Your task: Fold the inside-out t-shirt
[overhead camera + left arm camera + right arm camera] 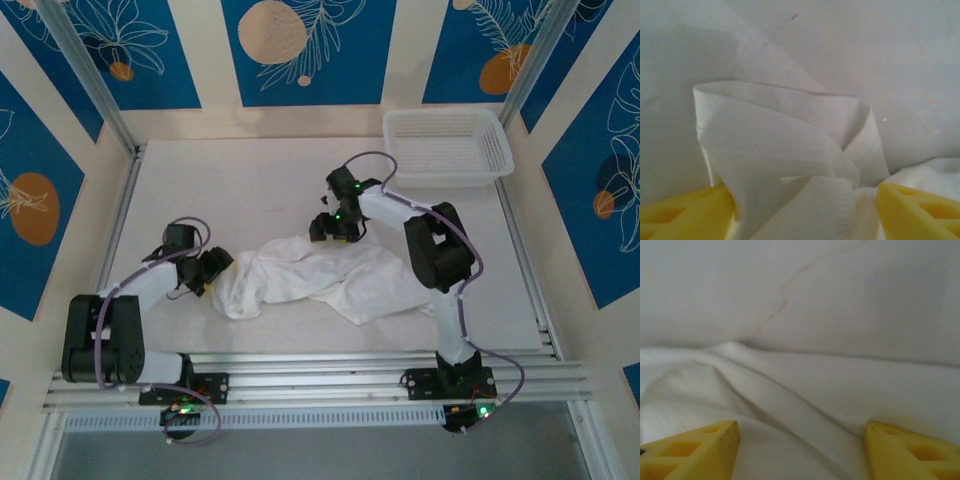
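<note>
My left claw (pixel 207 272) sits left of centre in the top view, low over the table (pixel 250 180), at the left end of the inside-out t-shirt (pixel 320 280). The shirt lies crumpled in a long wrinkled heap across the middle of the frame, running from my left claw toward the lower right, where it spreads wider beside my right arm's upright link. In my left wrist view my two yellow fingers (pixel 680 217) stand wide apart in the bottom corners. A loose fold of the white cloth rises between them and curls over at its top. The cloth touches the inner faces of both fingers but looks soft and uncrushed, so I read this claw as open around the fold, not pinching it.

My right claw (pixel 335 228) is just above centre in the top view, at the shirt's upper edge. In its wrist view the fingers are spread wide in the bottom corners. Rumpled cloth lies below and ahead of them, bare table beyond, nothing clamped.

A white mesh basket (pixel 447 172) stands at the upper right, well apart from the shirt.
</note>
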`<state>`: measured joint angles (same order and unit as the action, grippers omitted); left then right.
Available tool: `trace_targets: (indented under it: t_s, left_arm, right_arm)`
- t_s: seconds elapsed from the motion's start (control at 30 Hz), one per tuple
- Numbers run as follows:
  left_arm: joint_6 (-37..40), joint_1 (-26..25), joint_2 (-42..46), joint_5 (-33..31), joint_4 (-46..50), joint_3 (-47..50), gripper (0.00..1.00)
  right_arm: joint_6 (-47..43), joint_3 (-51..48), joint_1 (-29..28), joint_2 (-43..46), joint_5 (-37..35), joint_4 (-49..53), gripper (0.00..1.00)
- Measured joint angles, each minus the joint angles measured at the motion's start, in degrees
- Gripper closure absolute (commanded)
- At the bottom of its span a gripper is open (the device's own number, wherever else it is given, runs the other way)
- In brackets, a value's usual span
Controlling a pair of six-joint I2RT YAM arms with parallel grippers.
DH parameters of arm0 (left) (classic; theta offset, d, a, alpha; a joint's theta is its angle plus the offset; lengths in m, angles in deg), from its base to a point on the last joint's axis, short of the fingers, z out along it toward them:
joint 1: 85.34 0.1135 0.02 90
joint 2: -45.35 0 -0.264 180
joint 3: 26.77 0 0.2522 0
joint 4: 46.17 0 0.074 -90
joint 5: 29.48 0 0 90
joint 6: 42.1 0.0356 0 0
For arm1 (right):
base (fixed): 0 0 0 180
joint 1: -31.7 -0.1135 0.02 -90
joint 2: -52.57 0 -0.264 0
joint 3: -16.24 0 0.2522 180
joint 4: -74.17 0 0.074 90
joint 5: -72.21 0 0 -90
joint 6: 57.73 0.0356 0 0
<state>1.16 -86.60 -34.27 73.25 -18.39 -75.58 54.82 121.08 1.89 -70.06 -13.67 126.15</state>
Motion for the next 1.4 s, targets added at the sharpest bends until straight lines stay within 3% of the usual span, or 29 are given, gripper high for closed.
trace_targets:
  t_s: [0.07, 0.13, 0.17, 0.27, 0.4, 0.63, 0.83, 1.1, 1.2, 1.4]
  left_arm:
    - [-0.20, 0.11, -1.49, 0.46, -1.88, -0.11, 0.68]
    - [-0.55, 0.24, -3.08, 1.16, -3.17, -0.09, 0.93]
    - [-0.81, 0.33, -3.54, 1.53, -3.52, -0.04, 1.00]
    - [-0.39, 0.68, -2.86, 2.49, -3.69, -0.11, 1.00]
    - [1.57, 0.76, 2.99, 2.21, 2.75, -3.76, 1.00]
    - [5.60, 0.79, 21.57, -3.17, 11.19, -23.50, 1.00]
    - [9.88, 0.81, 29.38, -8.44, 16.59, -36.94, 1.00]
    - [11.17, 0.85, 28.06, -2.86, 18.58, -38.40, 1.00]
    - [11.30, 0.87, 27.15, -3.74, 20.13, -37.99, 1.00]
    - [11.69, 0.83, 26.27, -5.95, 22.95, -35.06, 1.00]
  right_arm:
    - [0.28, -0.24, -0.28, -0.07, 0.35, -0.13, 0.65]
    - [0.63, -1.31, 0.22, 0.20, 0.55, -0.98, 0.97]
    - [0.79, -2.05, 0.55, 0.42, 0.66, -1.27, 1.00]
    - [1.62, -5.44, 1.86, 3.15, 0.96, -2.10, 1.00]
    - [2.34, -10.19, 2.89, 13.35, 0.72, -3.76, 1.00]
    - [5.92, -13.31, 4.96, 40.85, -3.06, -12.22, 1.00]
    - [8.13, -20.41, 6.32, 58.69, -6.32, -21.11, 1.00]
    - [10.08, -27.15, 5.95, 64.15, -5.38, -23.43, 1.00]
    - [11.47, -31.54, 5.84, 66.34, -7.80, -22.56, 1.00]
    - [17.51, -40.28, 13.86, 69.92, -6.82, -19.28, 1.00]
